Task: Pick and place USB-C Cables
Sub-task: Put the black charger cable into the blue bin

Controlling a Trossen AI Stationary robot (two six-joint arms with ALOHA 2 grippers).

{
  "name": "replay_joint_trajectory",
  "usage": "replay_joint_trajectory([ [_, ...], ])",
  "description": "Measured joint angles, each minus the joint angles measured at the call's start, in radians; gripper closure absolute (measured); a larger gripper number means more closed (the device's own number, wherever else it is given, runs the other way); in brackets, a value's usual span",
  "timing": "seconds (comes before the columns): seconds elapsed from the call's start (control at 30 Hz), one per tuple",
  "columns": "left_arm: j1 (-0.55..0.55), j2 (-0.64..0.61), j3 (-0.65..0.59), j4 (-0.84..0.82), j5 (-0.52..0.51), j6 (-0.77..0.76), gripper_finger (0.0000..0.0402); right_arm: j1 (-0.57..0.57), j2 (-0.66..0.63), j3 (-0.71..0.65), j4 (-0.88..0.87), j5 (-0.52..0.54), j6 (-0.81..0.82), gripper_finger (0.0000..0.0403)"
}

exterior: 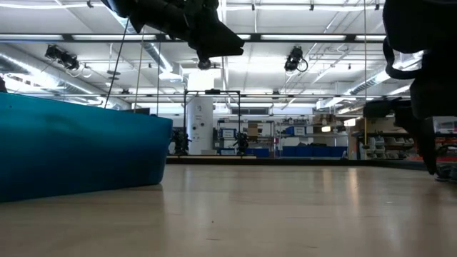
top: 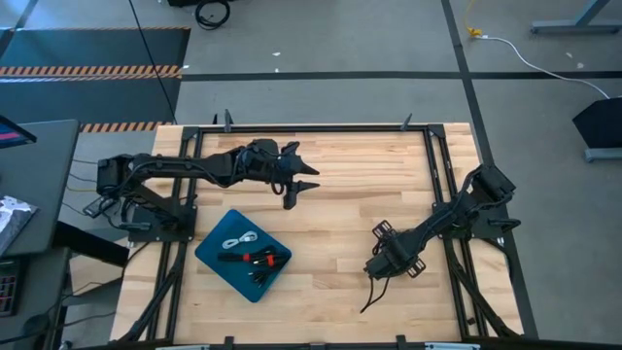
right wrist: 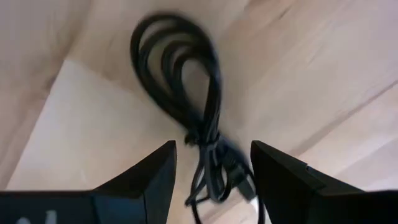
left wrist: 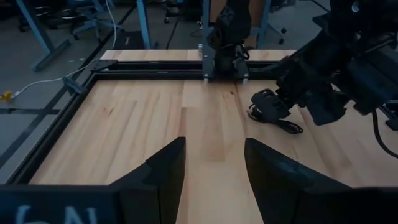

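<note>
Cable [right wrist: 186,99] between right hand's [right wrist: 211,171] fingers

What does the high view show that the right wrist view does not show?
Only the high view shows the blue tray with cables in it, the left hand raised over the table's far part, and both arms. Only the right wrist view shows the black coiled cable closely, between the open fingers. Both show the wooden table and the right hand.
</note>
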Motion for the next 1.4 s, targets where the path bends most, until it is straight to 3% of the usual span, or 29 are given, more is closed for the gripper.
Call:
replay_joint_trajectory([
  [0.37, 0.000, 0.000, 0.000, -0.007, 0.000, -0.016, 0.0230, 0.000, -0.003, -0.022, 0.090, -0.001, 0.057, 0.0225],
  [0.7, 0.000, 0.000, 0.000, -0.010, 0.000, -0.008, 0.0230, -0.001, -0.002, -0.010, 0.112, -0.001, 0.068, 0.0337],
  [0.87, 0.000, -0.015, 0.000, -0.097, 0.000, 0.021, 0.0230, -0.002, 0.000, 0.029, 0.111, 0.002, 0.103, 0.0386],
  [1.4, -0.060, -0.248, 0.000, -0.348, 0.000, -0.019, 0.0230, -0.035, 0.001, 0.309, 0.205, 0.250, 0.114, 0.0386],
])
